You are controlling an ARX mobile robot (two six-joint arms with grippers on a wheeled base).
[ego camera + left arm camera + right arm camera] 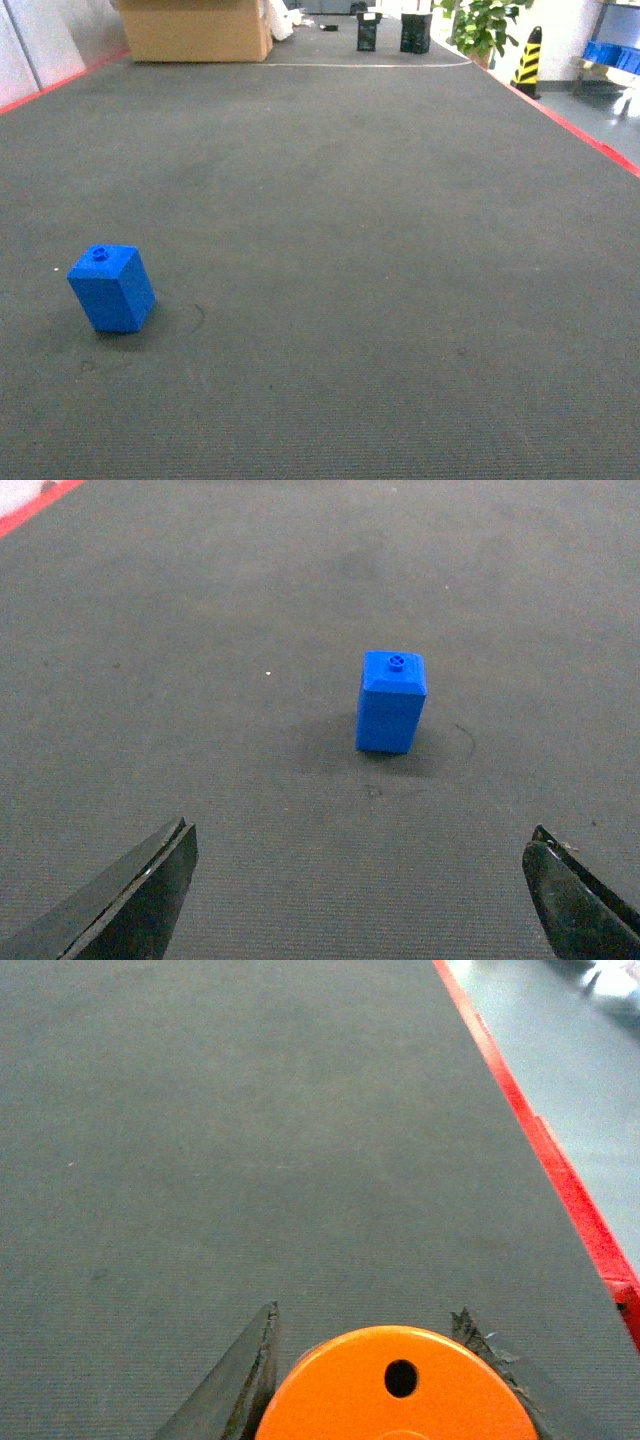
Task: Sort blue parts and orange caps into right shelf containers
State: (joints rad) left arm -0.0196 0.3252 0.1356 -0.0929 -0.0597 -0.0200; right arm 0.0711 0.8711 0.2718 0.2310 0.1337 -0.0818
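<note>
L jaws wide open short of blue part (391, 701); R jaws clamp orange cap (395, 1385).

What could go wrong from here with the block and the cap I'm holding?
1. The blue block stands upright on its small end, so a finger of the open left gripper that touches first may tip it over.
2. The right gripper shows only the orange cap's flat end, so grip depth is unclear; it might slip in transit.
3. The blue bins are far off to the right, a long carry.
</note>
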